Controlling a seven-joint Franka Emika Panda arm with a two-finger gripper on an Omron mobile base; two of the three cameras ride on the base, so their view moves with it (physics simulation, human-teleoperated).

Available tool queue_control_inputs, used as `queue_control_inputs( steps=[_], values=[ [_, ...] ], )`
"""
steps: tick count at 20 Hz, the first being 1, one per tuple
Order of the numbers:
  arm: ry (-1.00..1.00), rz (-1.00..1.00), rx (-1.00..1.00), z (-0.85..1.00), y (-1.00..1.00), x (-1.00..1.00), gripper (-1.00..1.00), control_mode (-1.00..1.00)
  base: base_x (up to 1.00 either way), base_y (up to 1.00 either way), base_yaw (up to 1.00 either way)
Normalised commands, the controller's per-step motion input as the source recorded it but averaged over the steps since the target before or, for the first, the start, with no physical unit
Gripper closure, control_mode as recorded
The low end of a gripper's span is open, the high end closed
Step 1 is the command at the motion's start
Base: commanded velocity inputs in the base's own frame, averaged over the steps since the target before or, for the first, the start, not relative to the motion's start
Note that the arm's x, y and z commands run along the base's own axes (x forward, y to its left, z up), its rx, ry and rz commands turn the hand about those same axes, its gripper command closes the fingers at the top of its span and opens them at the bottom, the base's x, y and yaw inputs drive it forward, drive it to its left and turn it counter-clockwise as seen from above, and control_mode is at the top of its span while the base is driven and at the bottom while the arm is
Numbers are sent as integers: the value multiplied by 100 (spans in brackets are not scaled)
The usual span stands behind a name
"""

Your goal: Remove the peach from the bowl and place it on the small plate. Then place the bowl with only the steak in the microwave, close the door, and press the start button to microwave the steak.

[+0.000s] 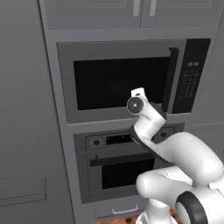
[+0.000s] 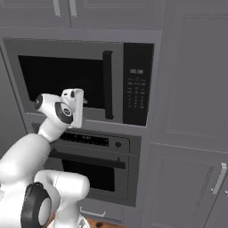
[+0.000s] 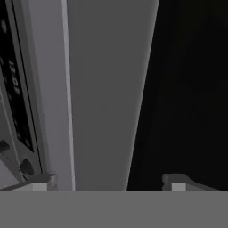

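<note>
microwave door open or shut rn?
Shut. The door sits flush in the microwave front in both base views, its handle beside the keypad.

Arm raised, wrist bent forward; gripper jaws apparently spread wide.

One microwave, one oven, several doors.

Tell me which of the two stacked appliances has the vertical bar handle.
The upper one, the grey microwave with the black keypad panel; its handle stands upright, while the oven below has a horizontal bar.
</note>
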Motion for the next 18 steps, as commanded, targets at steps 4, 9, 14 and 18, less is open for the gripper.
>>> queue_control_inputs(
  steps=[4,9,14,18],
  values=[
    [6,6,6,9,-26,-36,-100,-100,0,0,0],
    [0,1,7,29,-35,-94,-100,-100,0,0,0],
    [0,1,11,3,-38,-100,-100,-100,0,0,0],
    [0,0,15,0,-43,-100,-100,-100,0,0,0]
  ],
)
